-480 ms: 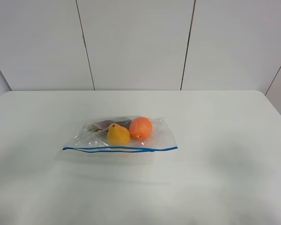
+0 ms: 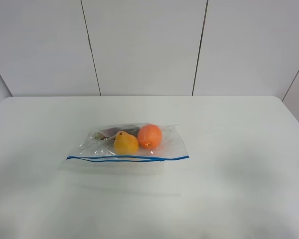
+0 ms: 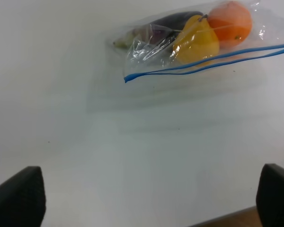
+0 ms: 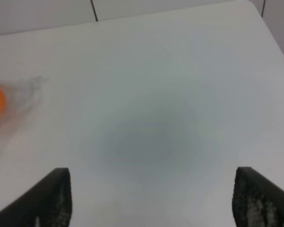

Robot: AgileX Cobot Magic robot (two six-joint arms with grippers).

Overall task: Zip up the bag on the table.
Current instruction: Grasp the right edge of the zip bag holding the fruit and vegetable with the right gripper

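Observation:
The clear plastic bag (image 2: 134, 144) lies near the middle of the white table (image 2: 229, 149), its blue zipper strip (image 2: 127, 158) along the near edge. An orange round item (image 2: 149, 135), a yellow pear-shaped one (image 2: 125, 143) and a dark one show through it. Neither arm appears in the exterior view. In the left wrist view the bag (image 3: 199, 42) lies well ahead of my left gripper (image 3: 151, 198), whose dark fingertips (image 3: 19, 196) stand wide apart and empty. My right gripper (image 4: 154, 198) is also open and empty over bare table, with the bag's corner (image 4: 9, 101) off to one side.
Pale wall panels (image 2: 144, 45) rise behind the table's far edge. The table's rounded far right corner (image 2: 279, 99) shows. A brown strip past the table's near edge (image 3: 227, 218) shows in the left wrist view.

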